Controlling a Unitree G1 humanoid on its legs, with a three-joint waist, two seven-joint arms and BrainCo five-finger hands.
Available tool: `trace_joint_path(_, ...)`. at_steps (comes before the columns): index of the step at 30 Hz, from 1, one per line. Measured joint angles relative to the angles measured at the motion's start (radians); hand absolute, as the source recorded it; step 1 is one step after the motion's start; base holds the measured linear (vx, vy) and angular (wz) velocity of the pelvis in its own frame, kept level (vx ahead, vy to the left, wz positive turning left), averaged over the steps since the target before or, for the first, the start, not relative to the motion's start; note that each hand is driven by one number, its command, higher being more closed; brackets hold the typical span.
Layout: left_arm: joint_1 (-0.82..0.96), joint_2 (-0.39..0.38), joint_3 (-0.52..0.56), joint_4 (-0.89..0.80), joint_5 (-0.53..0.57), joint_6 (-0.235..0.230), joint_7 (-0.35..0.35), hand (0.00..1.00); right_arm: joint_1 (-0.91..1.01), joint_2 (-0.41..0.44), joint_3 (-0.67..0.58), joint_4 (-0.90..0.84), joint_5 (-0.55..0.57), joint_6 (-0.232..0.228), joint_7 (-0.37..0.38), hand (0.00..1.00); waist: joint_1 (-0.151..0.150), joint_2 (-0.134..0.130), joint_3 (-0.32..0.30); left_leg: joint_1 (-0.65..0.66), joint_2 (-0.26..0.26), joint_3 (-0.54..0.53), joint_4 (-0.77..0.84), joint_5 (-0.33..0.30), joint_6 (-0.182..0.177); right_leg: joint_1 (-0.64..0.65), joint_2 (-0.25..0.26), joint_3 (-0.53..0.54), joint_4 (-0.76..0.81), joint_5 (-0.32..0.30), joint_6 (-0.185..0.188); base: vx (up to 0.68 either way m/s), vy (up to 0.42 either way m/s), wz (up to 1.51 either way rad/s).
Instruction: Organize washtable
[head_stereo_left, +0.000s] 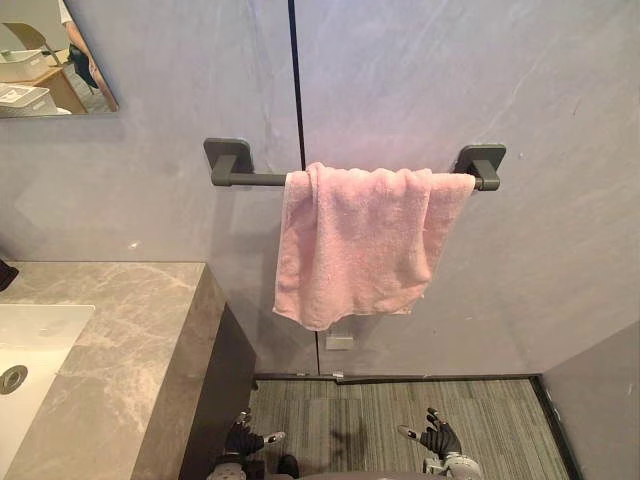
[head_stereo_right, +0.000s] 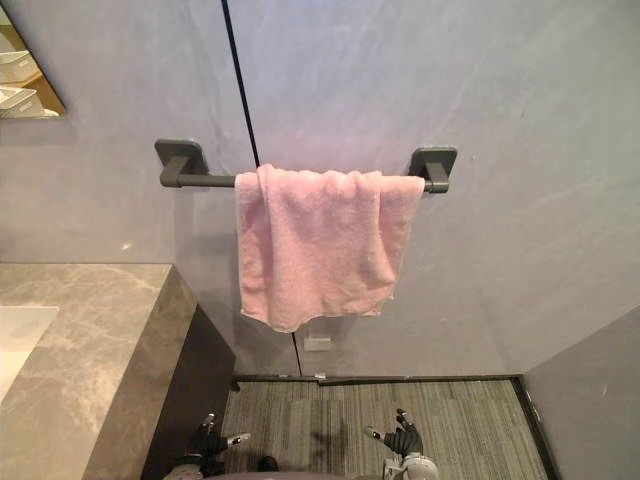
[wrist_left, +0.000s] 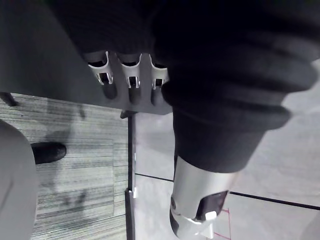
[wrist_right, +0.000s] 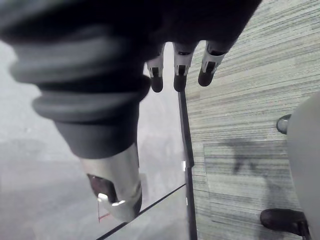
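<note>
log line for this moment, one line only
pink towel: draped on wall bar | left hand: low, open, empty | right hand: low, open, empty

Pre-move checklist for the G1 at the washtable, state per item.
1. Left hand free: ok, fingers relaxed, holding nothing.
2. Right hand free: ok, the same.
3. Hands at working height: not ok, both hang low near the floor, well below the towel.
4. Pink terry towel hung neatly on the dark grey wall bar: not ok, it is bunched toward the bar's right end and its lower edge is uneven.
5. Room on the bar to spread it: ok, the left stretch is bare.
6. Grey marble counter and white sink checked in full: cannot tell, their left part is cut off at the view's edge.
</note>
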Motion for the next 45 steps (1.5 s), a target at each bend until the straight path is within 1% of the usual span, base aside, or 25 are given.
trace_joint_path(3,-0.011,0.0,0.004,0.022,0.0,0.001,-0.001,0.0,-0.012,0.0,-0.001,0.019,0.001,0.002,0.0,0.0,0.0,0.001,0.001,0.0,0.0,0.0,0.0,-0.004,-0.004,0.0,0.0,0.001,0.0,-0.001,0.001,-0.02,-0.008,-0.01)
trace_joint_path(5,-0.011,0.001,0.006,0.025,0.0,0.001,-0.001,0.0,-0.017,0.0,-0.002,0.024,0.001,0.014,-0.001,0.0,0.0,0.0,0.001,0.0,-0.001,0.001,0.0,-0.005,-0.004,0.0,-0.001,0.002,0.0,-0.001,0.002,0.0,0.0,0.0)
trace_joint_path(15,-0.026,0.002,0.007,0.055,0.0,0.007,-0.002,0.0,-0.041,-0.003,-0.01,0.067,0.001,0.016,-0.007,0.0,0.0,0.0,0.001,0.004,-0.001,0.011,0.0,-0.008,0.0,0.001,-0.001,0.01,-0.001,-0.001,0.001,0.0,-0.006,-0.02)
trace_joint_path(17,-0.037,0.002,0.007,0.062,0.001,0.016,-0.002,0.0,-0.052,-0.006,-0.01,0.083,0.002,0.017,-0.009,0.0,0.0,0.0,0.008,0.008,-0.001,0.013,0.0,-0.009,0.0,0.004,-0.001,0.012,0.0,-0.001,0.001,0.0,0.0,0.0)
trace_joint_path(23,-0.042,0.003,0.007,0.062,0.001,0.017,-0.002,0.0,-0.058,-0.008,-0.009,0.088,0.002,0.018,-0.015,0.0,0.0,-0.002,0.019,0.024,0.0,0.023,0.0,-0.011,0.001,0.013,-0.001,0.023,-0.001,-0.002,0.002,-0.04,-0.009,-0.05)
trace_joint_path(24,-0.042,0.003,0.009,0.062,0.001,0.017,-0.002,0.0,-0.058,-0.009,-0.009,0.087,0.002,0.018,-0.018,0.0,0.002,-0.009,0.026,0.024,0.001,0.031,0.0,-0.019,-0.003,0.005,-0.001,0.029,0.009,-0.007,0.002,-0.04,-0.005,-0.25)
trace_joint_path(25,-0.044,0.0,0.016,0.06,0.0,0.017,-0.003,0.0,-0.059,-0.013,-0.001,0.085,0.002,0.018,-0.018,0.0,0.01,-0.004,0.031,0.023,0.003,0.048,0.0,-0.022,-0.004,-0.024,-0.001,0.049,0.052,-0.026,0.003,-0.04,-0.005,-0.32)
trace_joint_path(28,-0.053,0.0,0.036,0.048,0.0,0.018,-0.002,0.0,-0.065,-0.018,0.013,0.07,0.001,0.02,-0.019,0.0,0.028,-0.01,0.043,0.002,0.004,0.087,0.007,-0.021,-0.003,-0.118,-0.004,0.081,0.185,-0.073,0.001,-0.03,-0.031,-0.38)
trace_joint_path(29,-0.055,0.005,0.037,0.039,-0.001,0.02,-0.002,0.0,-0.063,-0.014,0.016,0.054,0.001,0.021,-0.019,0.0,0.028,-0.019,0.045,-0.027,0.003,0.091,0.007,-0.018,-0.003,-0.165,-0.009,0.085,0.237,-0.091,0.012,-0.03,-0.05,-0.08)
trace_joint_path(30,-0.059,0.007,0.036,0.036,-0.001,0.022,-0.001,0.0,-0.06,-0.013,0.016,0.039,0.001,0.021,-0.019,0.0,0.025,-0.021,0.048,-0.045,0.004,0.082,0.007,-0.017,-0.001,-0.199,-0.019,0.093,0.286,-0.106,0.025,-0.03,-0.052,0.16)
trace_joint_path(31,-0.06,0.007,0.032,0.034,-0.001,0.024,-0.001,0.0,-0.055,-0.014,0.017,0.022,0.001,0.021,-0.019,0.0,0.023,-0.019,0.049,-0.055,0.005,0.066,0.007,-0.018,0.0,-0.225,-0.02,0.1,0.335,-0.115,0.036,-0.01,-0.061,0.61)
trace_joint_path(32,-0.06,0.005,0.029,0.023,-0.004,0.026,-0.001,0.0,-0.03,-0.011,0.017,-0.023,0.002,0.022,-0.019,0.0,0.023,-0.011,0.056,-0.062,0.001,0.031,0.009,-0.014,0.004,-0.268,-0.033,0.119,0.483,-0.161,0.014,0.03,-0.086,0.85)
trace_joint_path(33,-0.061,0.004,0.03,0.015,-0.005,0.026,-0.001,0.0,-0.016,-0.01,0.018,-0.038,0.001,0.021,-0.019,0.0,0.025,-0.019,0.054,-0.07,-0.003,0.001,0.026,-0.014,0.004,-0.282,-0.045,0.137,0.578,-0.178,0.007,0.08,-0.168,1.08)
trace_joint_path(34,-0.064,0.004,0.032,0.009,-0.007,0.026,0.0,0.0,-0.004,-0.008,0.021,-0.045,0.0,0.023,-0.017,0.0,0.026,-0.026,0.05,-0.082,-0.004,-0.03,0.053,-0.021,-0.004,-0.283,-0.058,0.162,0.648,-0.187,0.015,0.08,-0.254,1.12)
trace_joint_path(35,-0.063,0.003,0.036,-0.009,-0.012,0.026,0.001,0.0,0.006,0.002,0.021,-0.062,0.0,0.027,-0.018,0.0,0.04,-0.038,0.042,-0.107,-0.003,-0.071,0.088,-0.023,-0.015,-0.278,-0.092,0.207,0.699,-0.186,0.013,0.06,-0.297,0.93)
trace_joint_path(36,-0.061,0.003,0.037,-0.017,-0.017,0.025,0.0,0.0,0.008,0.005,0.022,-0.068,0.0,0.029,-0.018,0.0,0.05,-0.043,0.038,-0.121,-0.001,-0.079,0.104,-0.021,-0.026,-0.278,-0.108,0.239,0.701,-0.185,0.013,0.0,-0.365,0.68)
trace_joint_path(37,-0.059,0.001,0.048,-0.032,-0.02,0.022,0.001,0.0,-0.004,0.008,0.031,-0.071,0.0,0.033,-0.017,0.0,0.062,-0.053,0.032,-0.145,0.003,-0.089,0.132,-0.019,-0.038,-0.265,-0.139,0.301,0.663,-0.161,0.005,-0.06,-0.452,0.48)
trace_joint_path(38,-0.058,-0.003,0.048,-0.035,-0.025,0.022,0.002,0.0,-0.023,0.005,0.051,-0.071,-0.001,0.037,-0.018,0.0,0.058,-0.057,0.027,-0.17,0.023,-0.103,0.157,-0.012,-0.063,-0.221,-0.103,0.344,0.587,-0.198,0.048,-0.09,-0.483,0.35)
trace_joint_path(39,-0.056,-0.007,0.048,-0.035,-0.029,0.022,0.003,0.0,-0.029,0.003,0.058,-0.071,-0.001,0.039,-0.018,0.0,0.06,-0.043,0.026,-0.176,0.04,-0.101,0.154,-0.007,-0.073,-0.218,-0.083,0.342,0.566,-0.205,0.05,-0.14,-0.465,0.1)
trace_joint_path(40,-0.056,-0.027,0.045,-0.034,-0.038,0.022,0.003,0.0,-0.045,-0.006,0.063,-0.071,0.0,0.041,-0.019,0.0,0.079,0.004,0.028,-0.185,0.09,-0.101,0.162,-0.006,-0.072,-0.198,-0.032,0.347,0.513,-0.212,0.056,-0.23,-0.48,-0.09)
trace_joint_path(41,-0.055,-0.043,0.043,-0.033,-0.041,0.021,0.005,0.0,-0.061,-0.021,0.072,-0.074,0.011,0.041,-0.02,0.0,0.082,0.028,0.022,-0.225,0.12,-0.114,0.192,0.011,-0.084,-0.183,-0.011,0.319,0.479,-0.253,0.073,-0.19,-0.375,0.02)
trace_joint_path(42,-0.057,-0.047,0.041,-0.035,-0.042,0.021,0.007,0.0,-0.061,-0.023,0.081,-0.075,0.019,0.041,-0.021,0.0,0.081,0.031,0.02,-0.24,0.124,-0.124,0.196,0.023,-0.089,-0.185,-0.007,0.299,0.473,-0.273,0.066,-0.28,-0.447,0.52)
trace_joint_path(43,-0.06,-0.058,0.021,-0.035,-0.051,0.021,0.019,0.0,-0.057,-0.032,0.091,-0.073,0.039,0.04,-0.022,0.0,0.071,0.041,0.018,-0.276,0.132,-0.129,0.179,0.08,-0.077,-0.203,0.008,0.248,0.478,-0.305,0.027,-0.22,-0.29,0.91)
trace_joint_path(44,-0.065,-0.064,0.007,-0.032,-0.057,0.021,0.022,0.0,-0.06,-0.039,0.09,-0.067,0.044,0.039,-0.025,0.0,0.053,0.052,0.017,-0.304,0.134,-0.129,0.14,0.167,-0.065,-0.218,0.02,0.213,0.479,-0.304,0.016,-0.35,-0.361,1.73)
trace_joint_path(45,-0.08,-0.074,-0.002,-0.023,-0.062,0.021,0.021,0.0,-0.064,-0.039,0.084,-0.041,0.048,0.04,-0.027,0.0,0.035,0.045,0.03,-0.319,0.13,-0.076,0.045,0.308,-0.06,-0.223,0.02,0.125,0.419,-0.275,-0.038,-0.29,-0.226,1.68)
